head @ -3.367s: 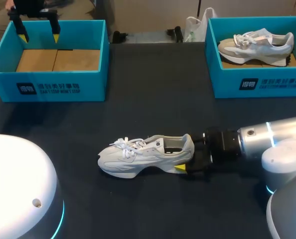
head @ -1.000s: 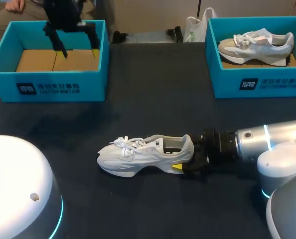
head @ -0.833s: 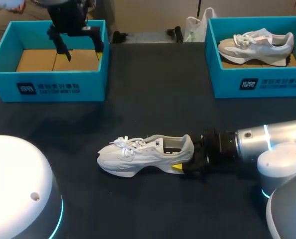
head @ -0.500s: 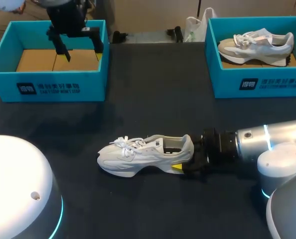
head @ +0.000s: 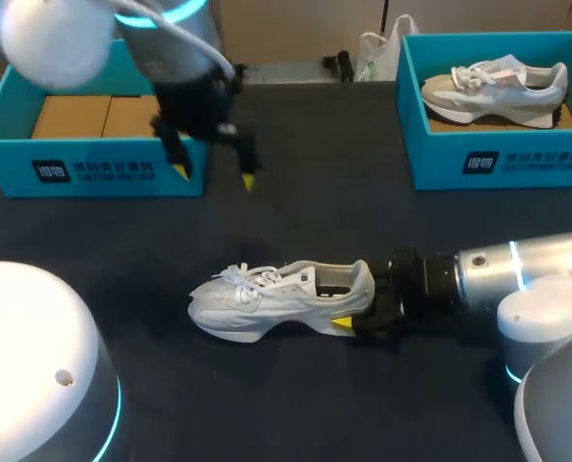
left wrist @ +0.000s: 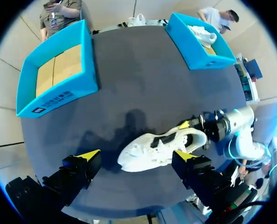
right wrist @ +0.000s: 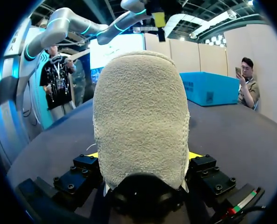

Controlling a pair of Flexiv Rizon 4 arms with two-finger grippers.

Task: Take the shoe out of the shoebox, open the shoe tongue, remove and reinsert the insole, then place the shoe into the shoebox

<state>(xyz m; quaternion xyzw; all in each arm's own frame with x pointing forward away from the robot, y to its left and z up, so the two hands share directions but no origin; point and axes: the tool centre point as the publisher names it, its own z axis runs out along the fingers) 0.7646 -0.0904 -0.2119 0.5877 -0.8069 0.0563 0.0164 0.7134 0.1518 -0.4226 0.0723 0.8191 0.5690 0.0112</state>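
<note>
Head view: your shoe (head: 267, 298) sits on its sole on the desk (head: 363, 212), near the middle, toe pointing left. The right end effector (head: 363, 300) is clamped on the heel from both sides. The left end effector (head: 215, 175) hangs spread wide and empty, just right of the far-left shoebox (head: 93, 173). I judge the tongue-opening step is in hand. You'd need the left one lowered onto the laces while the right steadies the heel.

Left wrist view: here too you see into the shoe's mouth from above, well below the wide fingers.

Right wrist view: it shows just the heel's fuzzy back pinched between the yellow tips. The tongue is hidden.
</note>
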